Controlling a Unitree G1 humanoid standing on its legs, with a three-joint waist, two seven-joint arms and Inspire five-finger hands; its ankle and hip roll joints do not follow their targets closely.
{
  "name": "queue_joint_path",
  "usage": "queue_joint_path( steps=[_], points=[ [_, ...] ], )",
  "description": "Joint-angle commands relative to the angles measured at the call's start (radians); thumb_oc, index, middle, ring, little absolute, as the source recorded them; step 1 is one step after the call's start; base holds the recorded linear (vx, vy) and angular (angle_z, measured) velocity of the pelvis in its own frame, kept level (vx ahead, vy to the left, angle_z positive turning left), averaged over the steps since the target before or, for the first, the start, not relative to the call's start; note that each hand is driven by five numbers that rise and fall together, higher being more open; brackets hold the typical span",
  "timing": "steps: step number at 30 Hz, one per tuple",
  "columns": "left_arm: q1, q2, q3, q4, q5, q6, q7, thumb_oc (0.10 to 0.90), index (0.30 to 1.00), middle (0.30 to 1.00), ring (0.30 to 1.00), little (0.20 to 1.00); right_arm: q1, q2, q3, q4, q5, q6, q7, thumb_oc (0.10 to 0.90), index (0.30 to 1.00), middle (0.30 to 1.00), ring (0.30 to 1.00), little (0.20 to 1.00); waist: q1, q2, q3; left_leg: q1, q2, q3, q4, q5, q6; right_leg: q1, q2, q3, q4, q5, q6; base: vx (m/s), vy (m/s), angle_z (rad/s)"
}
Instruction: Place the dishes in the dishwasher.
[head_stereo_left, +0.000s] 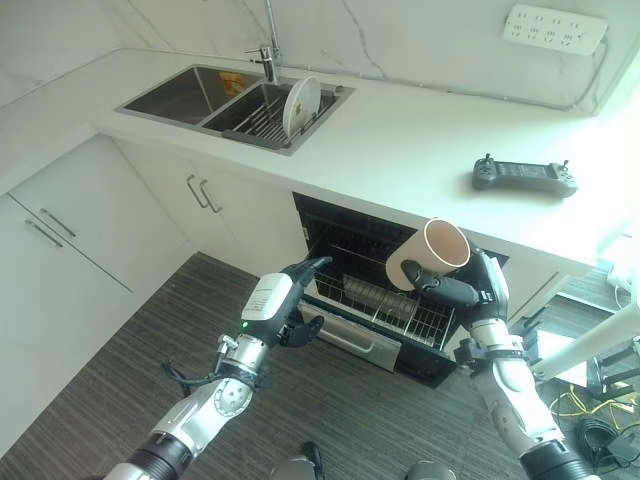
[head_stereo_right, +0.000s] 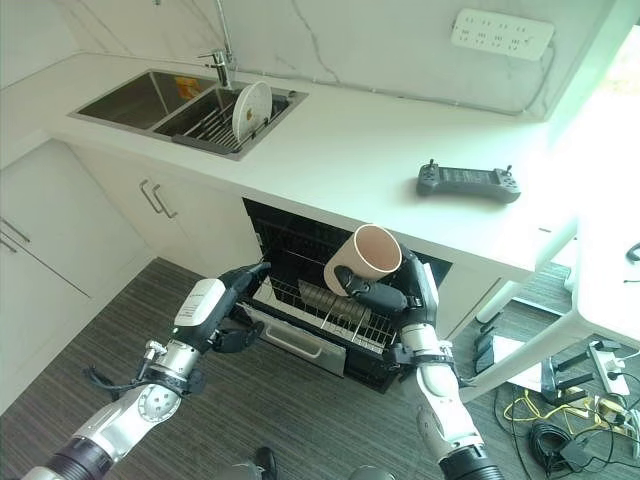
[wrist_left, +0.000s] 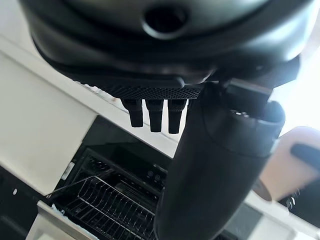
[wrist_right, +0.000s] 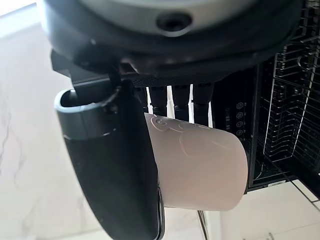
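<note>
A plain white countertop carries a double sink (head_stereo_left: 235, 105) with a plate (head_stereo_left: 300, 104) racked in it, and a black controller (head_stereo_left: 524, 176). Below, above the open dishwasher (head_stereo_left: 390, 300) and grey wood floor (head_stereo_left: 90, 400), the right hand (head_stereo_left: 462, 288) grips a cream cup (head_stereo_left: 428, 254); the left hand (head_stereo_left: 290, 300) hangs with relaxed fingers.

text: none legible | dishwasher panel (wrist_right: 239, 116): small round symbols, unreadable

Bright daylight from right, glare, blurred wrist close-ups
</note>
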Motion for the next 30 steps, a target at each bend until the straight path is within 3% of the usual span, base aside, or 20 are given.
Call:
queue_joint_path(
  steps=[1, 10, 18, 27, 30],
  points=[
    [-0.089, 0.013, 0.071, -0.072, 0.036, -0.085, 0.026, 0.8, 0.9, 0.9, 0.9, 0.9, -0.134, -0.019, -0.044, -0.074, -0.05, -0.064, 0.04, 0.4, 0.3, 0.3, 0.3, 0.3, 0.002, 0.008, -0.045, 0.066, 0.028, 0.011, 0.098, -0.234, 0.008, -0.015, 0.012, 0.022, -0.017, -0.046, 0.002, 0.09, 0.001, -0.04],
    [-0.212, 0.097, 0.03, -0.034, 0.081, -0.071, 0.031, 0.8, 0.9, 0.9, 0.9, 0.9, -0.239, -0.062, -0.014, 0.003, -0.097, 0.017, 0.055, 0.4, 0.3, 0.3, 0.3, 0.3, -0.009, 0.026, -0.001, 0.024, 0.007, -0.004, 0.098, -0.223, 0.014, -0.067, -0.001, 0.051, -0.017, -0.019, 0.019, 0.06, 0.006, -0.06],
    [-0.415, 0.165, -0.043, 0.029, 0.079, -0.001, 0.005, 0.8, 0.9, 0.9, 0.9, 0.9, -0.46, -0.146, 0.003, 0.105, -0.108, 0.115, 0.075, 0.4, 0.3, 0.3, 0.3, 0.3, -0.027, 0.054, 0.11, -0.063, -0.023, -0.033, 0.098, -0.189, 0.017, -0.153, -0.002, 0.105, -0.017, 0.015, 0.018, -0.04, 0.046, -0.1],
    [-0.513, 0.203, -0.067, 0.036, 0.09, 0.033, -0.093, 0.8, 0.9, 0.9, 0.9, 0.9, -0.552, -0.228, -0.005, 0.161, -0.124, 0.182, 0.135, 0.4, 0.3, 0.3, 0.3, 0.3, -0.03, 0.071, 0.198, -0.107, -0.038, -0.047, 0.098, -0.166, 0.019, -0.193, -0.013, 0.114, -0.017, 0.038, 0.022, 0.01, 0.019, 0.0],
    [-0.561, 0.215, -0.089, 0.044, 0.072, 0.031, -0.225, 0.8, 0.9, 0.9, 0.9, 0.9, -0.602, -0.248, 0.003, 0.188, -0.151, 0.202, 0.145, 0.4, 0.3, 0.3, 0.3, 0.3, -0.027, 0.077, 0.235, -0.127, -0.041, -0.05, 0.098, -0.157, 0.02, -0.21, -0.015, 0.114, -0.017, 0.047, 0.022, 0.0, 0.007, -0.01]
  ],
)
